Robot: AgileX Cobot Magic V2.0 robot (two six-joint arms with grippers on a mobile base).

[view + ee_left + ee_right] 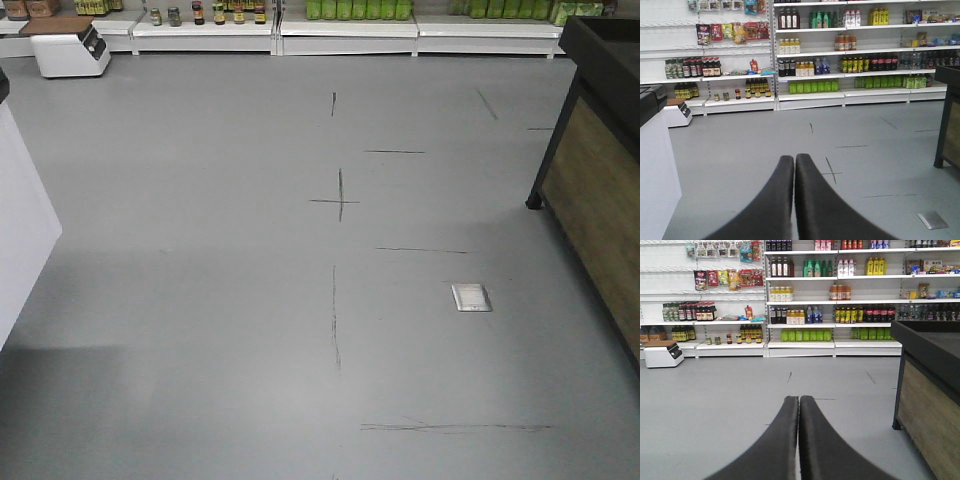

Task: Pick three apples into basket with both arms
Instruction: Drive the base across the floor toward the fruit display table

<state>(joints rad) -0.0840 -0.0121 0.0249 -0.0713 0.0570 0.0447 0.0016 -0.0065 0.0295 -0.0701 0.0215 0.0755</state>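
We hold our left gripper [794,159] and right gripper [799,399] with fingers pressed together on nothing, pointing at twelve o'clock toward the shelves [850,55]. We judge this a travelling pose, since neither the apples nor the basket shows in any view. They may sit on the dark wood-sided stand [927,405] at three o'clock, whose top is hidden from us, and the bottle and packet labels are too small to read.

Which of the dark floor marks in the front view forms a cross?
The mid-floor mark: an upright stroke crossing a level one. The rest show no such crossing.
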